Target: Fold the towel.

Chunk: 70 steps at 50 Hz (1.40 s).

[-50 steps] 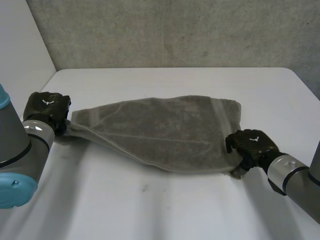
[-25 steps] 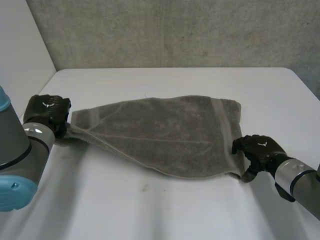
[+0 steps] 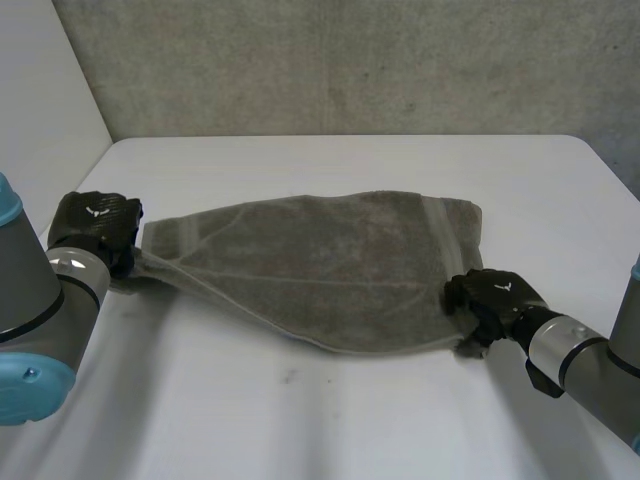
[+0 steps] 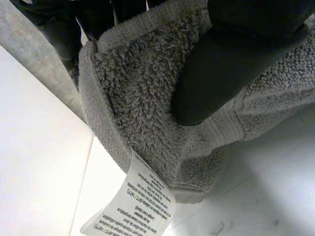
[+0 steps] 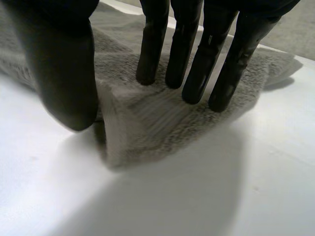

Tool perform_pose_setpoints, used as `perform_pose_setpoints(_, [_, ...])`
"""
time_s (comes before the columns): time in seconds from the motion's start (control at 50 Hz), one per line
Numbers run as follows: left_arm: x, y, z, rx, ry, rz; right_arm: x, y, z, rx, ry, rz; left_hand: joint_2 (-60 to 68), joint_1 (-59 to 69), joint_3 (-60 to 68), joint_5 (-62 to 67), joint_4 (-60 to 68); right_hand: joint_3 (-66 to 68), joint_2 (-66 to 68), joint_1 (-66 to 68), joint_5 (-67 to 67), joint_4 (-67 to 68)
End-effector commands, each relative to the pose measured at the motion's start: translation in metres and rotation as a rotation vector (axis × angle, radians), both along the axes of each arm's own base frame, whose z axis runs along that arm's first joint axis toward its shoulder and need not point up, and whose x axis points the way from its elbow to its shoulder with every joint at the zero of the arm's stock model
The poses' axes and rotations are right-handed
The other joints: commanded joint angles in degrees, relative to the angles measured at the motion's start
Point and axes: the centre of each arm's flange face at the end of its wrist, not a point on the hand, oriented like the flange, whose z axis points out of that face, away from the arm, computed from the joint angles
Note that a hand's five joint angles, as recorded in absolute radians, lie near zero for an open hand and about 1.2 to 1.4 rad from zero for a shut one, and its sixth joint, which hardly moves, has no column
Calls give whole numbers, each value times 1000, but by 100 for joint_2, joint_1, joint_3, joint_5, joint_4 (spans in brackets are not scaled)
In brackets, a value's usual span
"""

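The towel [image 3: 320,265] lies flat on the tabletop [image 3: 330,420], stretched between the two hands. The left hand [image 3: 95,225] holds one end corner: its fingers [image 4: 216,69] are closed on the cloth, and the care label [image 4: 140,201] hangs just below them. The right hand [image 3: 492,298] is reaching for the opposite near corner. Its fingers [image 5: 197,64] rest on top of the cloth and the thumb [image 5: 64,73] presses at the edge, but the corner is not yet pinched, only a little raised. I think only the left hand's corner is held so far, and the right one has yet to be grasped for folding over.
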Motion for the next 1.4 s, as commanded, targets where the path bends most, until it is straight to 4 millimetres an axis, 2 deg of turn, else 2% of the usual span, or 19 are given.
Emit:
perform_pose_setpoints(0.02, [0,0,0,-1,0,1,-10,-18,4,-59,42,-102,1024,1151,1034,1109,1016,634,656,601,598,635])
perform_pose_setpoints(0.12, [0,0,0,0,-1,1,-13,-24,16,-143,40,-150,1024,1151,1034,1109,1016,752,773,719,715,753])
perform_pose_setpoints(0.38, [0,0,-1,2,0,2,-3,-6,-3,9,47,-59,1024,1151,1034,1109,1016,685,706,652,648,685])
perform_pose_setpoints(0.46, [0,0,0,0,0,4,-7,-9,3,-12,47,-75,1024,1151,1034,1109,1016,3882,3903,3849,3845,3883])
perform_pose_setpoints(0.54, [0,1,0,0,0,4,-7,-8,14,-54,39,-73,1024,1151,1034,1109,1016,3891,3913,3858,3855,3892])
perform_pose_setpoints(0.58, [-1,1,0,0,1,1,-7,-10,51,-195,16,-74,1024,1151,1034,1109,1016,3891,3913,3858,3855,3892])
perform_pose_setpoints(0.6, [-2,3,2,-6,3,-3,-7,-10,52,-196,16,-74,1024,1151,1034,1109,1016,3891,3913,3858,3855,3892])
perform_pose_setpoints(0.64, [-3,4,4,-10,6,-6,-7,-3,101,-364,-13,-66,1024,1151,1034,1109,1016,3891,3913,3858,3855,3892])
perform_pose_setpoints(0.66, [-3,6,9,-26,15,-8,-7,-3,101,-364,-13,-66,1024,1151,1034,1109,1016,3891,3913,3858,3855,3892])
perform_pose_setpoints(0.7, [-2,8,19,-54,34,-7,-8,6,147,-503,-30,-59,1024,1151,1034,1109,1016,3891,3913,3858,3855,3892])
perform_pose_setpoints(0.8, [0,19,51,-141,130,-7,-10,17,192,-570,-14,-20,1024,1151,1034,1109,1016,3891,3913,3858,3855,3892])
perform_pose_setpoints(0.9, [6,40,106,-302,261,-14,-13,24,226,-580,81,4,1024,1151,1034,1109,1016,3891,3913,3858,3855,3892])
perform_pose_setpoints(1.02, [9,53,136,-389,291,-45,-16,31,268,-627,213,22,1024,1151,1034,1109,1016,3891,3913,3858,3855,3892])
perform_pose_setpoints(1.06, [7,53,135,-382,289,-63,-16,28,269,-593,223,29,1024,1151,1034,1109,1016,3891,3913,3858,3855,3892])
perform_pose_setpoints(1.16, [5,46,127,-336,272,-97,-13,0,236,-360,274,80,1024,1151,1034,1109,1016,3891,3913,3858,3855,3892])
perform_pose_setpoints(1.2, [-3,25,98,-237,246,-110,-10,-8,224,-316,298,100,1024,1151,1034,1109,1016,3891,3913,3858,3855,3892])
perform_pose_setpoints(1.26, [-6,12,83,-190,235,-106,-8,-31,201,-270,349,119,1024,1151,1034,1109,1016,3891,3913,3858,3855,3892])
perform_pose_setpoints(1.3, [-15,-13,65,-141,221,-103,-4,-43,193,-265,369,124,1024,1151,1034,1109,1016,3891,3913,3858,3855,3892])
perform_pose_setpoints(1.4, [-30,-55,57,-156,229,-109,20,-79,183,-361,396,93,1024,1151,1034,1109,1016,3891,3913,3858,3855,3892])
